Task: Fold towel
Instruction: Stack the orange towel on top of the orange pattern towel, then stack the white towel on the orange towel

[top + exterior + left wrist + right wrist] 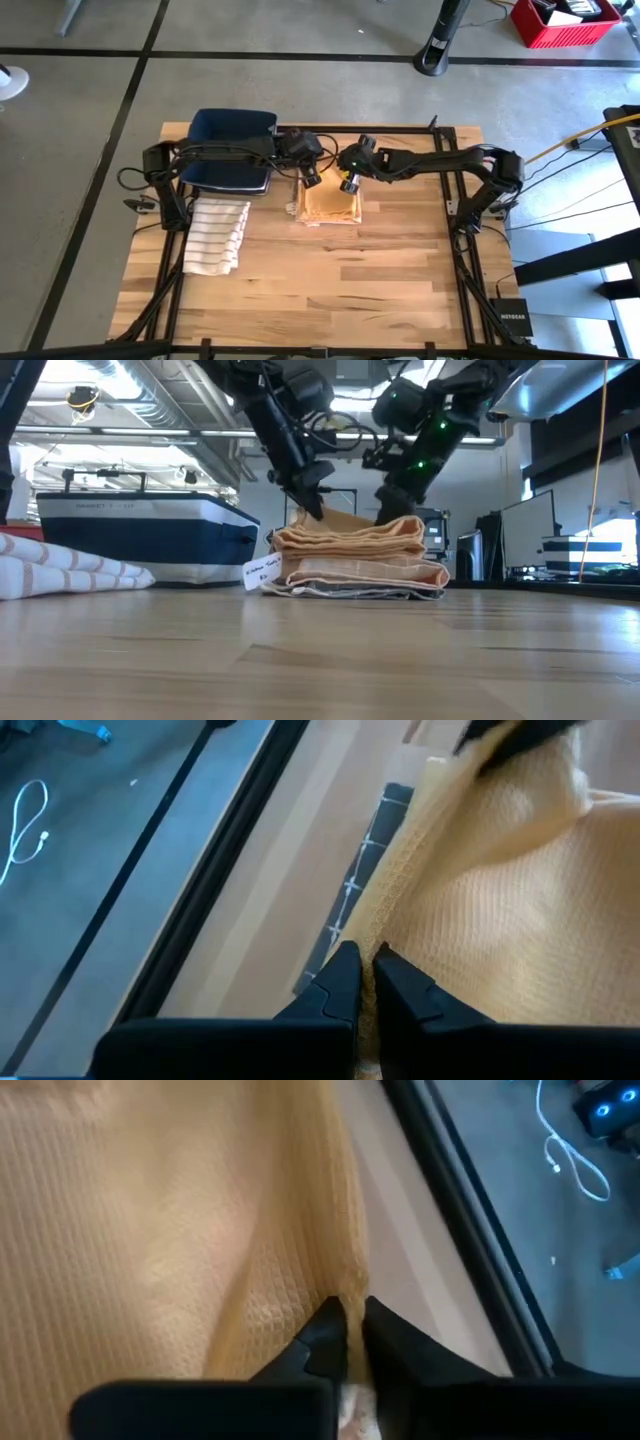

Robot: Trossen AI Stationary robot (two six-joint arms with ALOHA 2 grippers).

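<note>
We view a wooden plank table [380, 290] bordered by a dark metal frame, with 2 dark arms meeting over its far middle. The yellow towel [332, 205], a waffle-weave cloth, lies folded into a roughly square stack there; from the low view it shows several soft, rounded layers, with a thin grey-edged cloth [350, 592] under it and a small white label [262, 572] at its left end.

The left end effector [312, 178] sits at the stack's far left corner. In the left wrist view its 2 dark fingers [340, 982] are pressed together with the towel's edge between them. The right end effector [349, 183] is at the far edge just to the right of it. In the right wrist view its fingers [385, 1332] stand nearly closed, pinching the towel's folded edge in a thin gap. The 2 end effectors are near each other.

To the left, a dark blue bin [232, 148] with a rounded rim occupies the far left corner of the table. In front of it lies a white towel with thin stripes [217, 235], folded flat and near the table's left edge. The near half of the table is bare wood. The towel stack's far edge lies near the table's far frame rail.
</note>
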